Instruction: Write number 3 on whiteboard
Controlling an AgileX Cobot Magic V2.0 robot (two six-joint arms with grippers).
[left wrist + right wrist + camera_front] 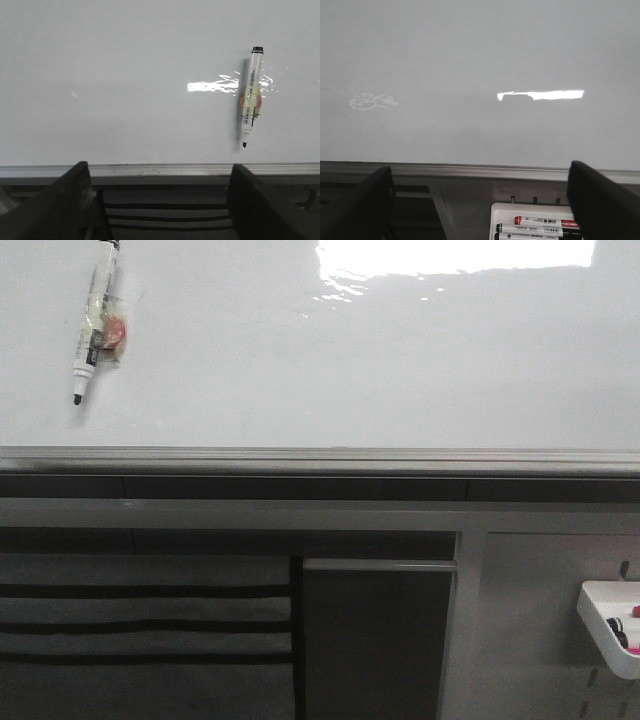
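Observation:
The whiteboard [350,370] is glossy white with a silver-grey frame edge [320,458] and fills the upper part of every view. No number 3 shows on it. A black-tipped marker [95,330] with a clear body and an orange patch sits flat against the board at the far left, uncapped, tip pointing down. It also shows in the left wrist view [251,95]. My left gripper [160,170] is open and empty, below the board's lower frame and apart from the marker. My right gripper [480,167] is open and empty, below the frame. Neither gripper shows in the front view.
A small white plastic tray [600,625] hangs at the lower right under the board. In the right wrist view this tray [495,212] holds several markers [545,221]. Dark panels and black horizontal bars [150,625] lie below the frame.

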